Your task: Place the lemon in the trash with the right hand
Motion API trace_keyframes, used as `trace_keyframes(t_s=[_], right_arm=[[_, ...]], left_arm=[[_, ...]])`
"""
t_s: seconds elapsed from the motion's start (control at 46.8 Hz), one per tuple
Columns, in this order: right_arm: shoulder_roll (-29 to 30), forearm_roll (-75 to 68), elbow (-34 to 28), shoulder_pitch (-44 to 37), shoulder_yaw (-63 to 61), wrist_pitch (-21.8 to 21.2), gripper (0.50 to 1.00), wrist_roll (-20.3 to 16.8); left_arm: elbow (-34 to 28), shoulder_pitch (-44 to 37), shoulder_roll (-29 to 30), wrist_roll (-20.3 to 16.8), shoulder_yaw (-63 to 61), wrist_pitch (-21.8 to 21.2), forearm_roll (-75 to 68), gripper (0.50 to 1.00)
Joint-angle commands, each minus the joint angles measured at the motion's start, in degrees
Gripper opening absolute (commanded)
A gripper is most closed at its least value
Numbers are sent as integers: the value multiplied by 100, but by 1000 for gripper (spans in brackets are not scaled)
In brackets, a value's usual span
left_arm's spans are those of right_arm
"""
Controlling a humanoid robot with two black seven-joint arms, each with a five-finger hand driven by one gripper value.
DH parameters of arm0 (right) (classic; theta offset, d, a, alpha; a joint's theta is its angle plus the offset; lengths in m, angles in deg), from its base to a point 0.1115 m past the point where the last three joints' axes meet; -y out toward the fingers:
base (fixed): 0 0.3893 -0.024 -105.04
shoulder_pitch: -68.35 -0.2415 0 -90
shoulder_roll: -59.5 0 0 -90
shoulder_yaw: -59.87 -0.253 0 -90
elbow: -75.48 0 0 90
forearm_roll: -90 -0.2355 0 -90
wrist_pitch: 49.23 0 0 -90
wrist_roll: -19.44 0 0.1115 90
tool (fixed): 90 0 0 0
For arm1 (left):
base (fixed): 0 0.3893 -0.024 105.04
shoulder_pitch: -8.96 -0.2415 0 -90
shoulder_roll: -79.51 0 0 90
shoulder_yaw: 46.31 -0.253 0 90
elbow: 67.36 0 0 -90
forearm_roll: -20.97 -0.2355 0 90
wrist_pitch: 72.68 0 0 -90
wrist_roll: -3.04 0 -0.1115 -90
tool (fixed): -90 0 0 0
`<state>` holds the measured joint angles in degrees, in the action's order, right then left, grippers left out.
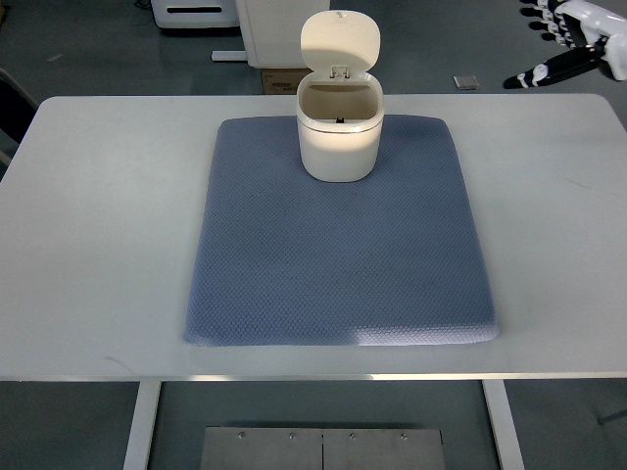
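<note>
Right now I see my right hand up in the far right corner of the top view, partly cut off by the frame edge. It is white with black fingers, and those fingers are spread out and extended, holding nothing. One long finger points left, and shorter ones fan out above it. The hand hangs beyond the far edge of the bench, over the grey floor rather than over the work surface.

Moving inward from there, the white bench fills most of my view. A blue textured mat lies flat across its middle, square to the bench edges. Near the mat's far edge stands a small cream trash bin, upright, with its hinged lid flipped up and leaning back, so the opening faces me. The inside looks pale with a small dark mark at the back wall; I cannot tell what lies at the bottom. I cannot make out the lemon anywhere on the mat, on the bench, or in the hand.

Past the bench there is a white cabinet base and a small square plate on the floor.
</note>
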<state>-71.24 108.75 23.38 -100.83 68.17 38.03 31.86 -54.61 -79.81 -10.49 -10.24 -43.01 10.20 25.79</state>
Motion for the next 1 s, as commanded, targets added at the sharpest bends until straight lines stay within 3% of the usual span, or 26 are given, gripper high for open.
trace_keyframes(t_s=[0.0,0.342,0.47,0.683,0.982], right_arm=[[5,-47,78,446,-688,1,1000,50],[57,-170,201,2275,-3000,-8,1000,67],[470,-705,534,2398,-3264,-8,1000,41],[1164,-1962,1615,2556,-3309,-104,1000,-20],[1507,-2139,1827,3031,-3467,-157,1000,-3]], left_arm=[[0,0,0,1,4,0,2,1000],[0,0,0,1,-4,0,2,1000],[0,0,0,1,-4,0,2,1000],[0,0,0,1,-4,0,2,1000],[0,0,0,1,4,0,2,1000]])
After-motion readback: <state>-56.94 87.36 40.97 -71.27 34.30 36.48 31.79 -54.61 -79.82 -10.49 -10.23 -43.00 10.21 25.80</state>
